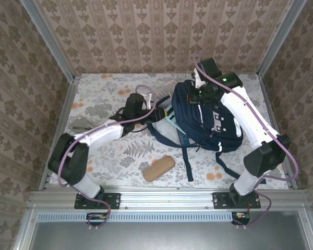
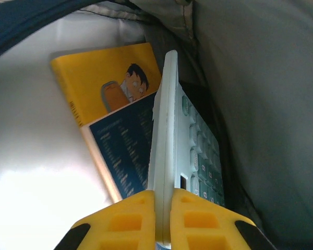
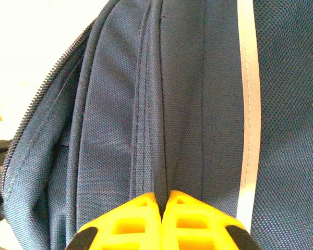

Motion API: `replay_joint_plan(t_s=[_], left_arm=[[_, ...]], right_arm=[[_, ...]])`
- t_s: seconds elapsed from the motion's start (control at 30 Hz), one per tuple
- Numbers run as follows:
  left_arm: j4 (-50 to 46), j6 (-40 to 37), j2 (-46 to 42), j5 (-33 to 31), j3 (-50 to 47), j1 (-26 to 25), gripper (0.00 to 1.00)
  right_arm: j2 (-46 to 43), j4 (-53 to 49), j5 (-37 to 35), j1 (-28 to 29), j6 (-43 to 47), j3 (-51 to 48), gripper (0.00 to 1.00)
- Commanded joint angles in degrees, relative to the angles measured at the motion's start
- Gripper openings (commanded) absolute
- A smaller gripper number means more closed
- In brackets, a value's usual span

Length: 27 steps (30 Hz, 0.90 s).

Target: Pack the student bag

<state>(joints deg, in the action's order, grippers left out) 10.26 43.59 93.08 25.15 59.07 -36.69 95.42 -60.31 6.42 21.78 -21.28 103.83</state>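
Your left gripper (image 2: 164, 213) clamps a pale-green calculator (image 2: 167, 135) edge-on inside the student bag (image 1: 206, 125), beside a yellow book (image 2: 99, 78). Your right gripper (image 3: 161, 205) pinches a fold of its fabric, fully closed. Bag sits far right on the worktop (image 1: 109, 156).

no text can be read for sure. the book (image 2: 94, 73) bears fine print on its blue panel and small lettering down its yellow spine, both too blurred. the calculator (image 2: 164, 140) key marks are blurred too.

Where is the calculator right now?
In the left wrist view, the calculator sits clamped in the left end effector, inside the student bag, just right of the yellow book.
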Motion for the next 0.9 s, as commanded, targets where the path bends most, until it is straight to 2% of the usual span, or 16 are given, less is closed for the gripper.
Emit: replay_joint_plan(t_s=[0.0,0.3,0.4,0.47,0.57,0.67,0.87], left_arm=[[5.89,0.28,4.42,1.50,5.85,-2.11,0.10],[6.14,0.31,17.05,1.44,17.38,-6.63,0.11],[4.88,0.23,20.28,1.09,20.85,-8.84,0.15],[4.91,0.96,22.24,1.35,22.07,-9.88,0.22],[5.64,2.20,22.57,1.51,21.26,-9.84,0.41],[4.28,1.22,19.51,-0.03,18.77,-8.55,0.72],[-2.21,-1.74,10.45,-2.58,12.86,-4.81,0.99]], right_arm=[[-5.19,6.46,4.36,0.03,-1.91,0.22,0.00],[-6.03,8.23,5.74,0.08,-3.05,-2.98,0.00],[-6.05,8.39,5.71,-0.06,-3.05,-3.47,0.00],[-6.12,8.45,5.79,-0.18,-3.04,-3.71,0.00],[-6.42,8.44,5.64,-0.55,-2.95,-4.21,0.00],[-6.81,8.85,5.54,-1.41,-2.81,-5.61,0.00],[-7.79,10.88,6.10,-2.85,-2.94,-9.03,0.00]])
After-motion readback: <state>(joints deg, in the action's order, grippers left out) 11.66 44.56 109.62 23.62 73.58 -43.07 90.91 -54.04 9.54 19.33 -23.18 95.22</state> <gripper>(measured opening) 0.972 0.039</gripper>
